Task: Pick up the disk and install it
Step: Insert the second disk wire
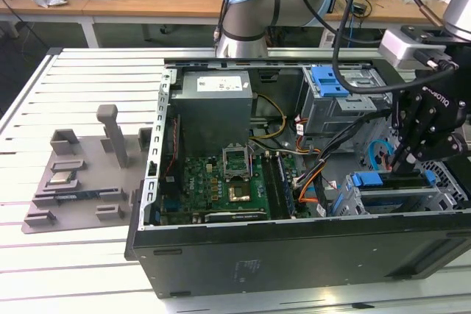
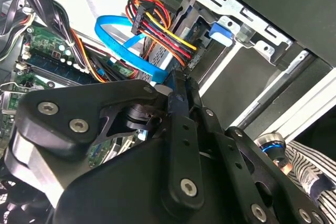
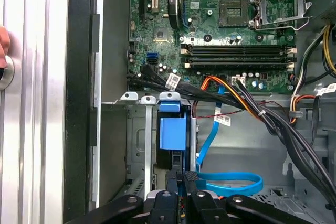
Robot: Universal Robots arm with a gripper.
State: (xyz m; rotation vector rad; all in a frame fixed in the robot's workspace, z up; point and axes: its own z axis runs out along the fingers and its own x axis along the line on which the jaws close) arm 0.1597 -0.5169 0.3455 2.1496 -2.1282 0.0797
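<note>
The worktop (image 1: pixel 44 93) is a slatted white metal surface. An open computer case (image 1: pixel 294 255) lies on its side across the middle of it, reaching to the edge at the exterior view's right. A grey fixture plate (image 1: pixel 81 182) with upright posts sits on the worktop near the edge at the exterior view's left, apart from the case.

Inside the case, the grey power supply (image 1: pixel 213 108) fills the far corner next to the motherboard (image 1: pixel 221 189), which lies flat on the case floor. A drive cage (image 1: pixel 346 101) with a blue latch stands at the far wall. A second cage (image 1: pixel 390 196) sits against the near wall, toward the exterior view's right.

The arm (image 1: pixel 250 5) rises behind the case, and its black claw (image 1: pixel 407 158) hangs over that near cage. The disk (image 3: pixel 173 140), seen by its blue carrier, stands on edge in a slot of this cage, just under the claw (image 3: pixel 184 179). The fingers (image 3: pixel 190 178) are drawn together and touch the disk's edge; whether they actually clamp it I cannot tell.

A blue data cable (image 3: pixel 231 182) loops on the case floor beside the cage, and a bundle of coloured wires (image 2: pixel 163 30) runs near it.
</note>
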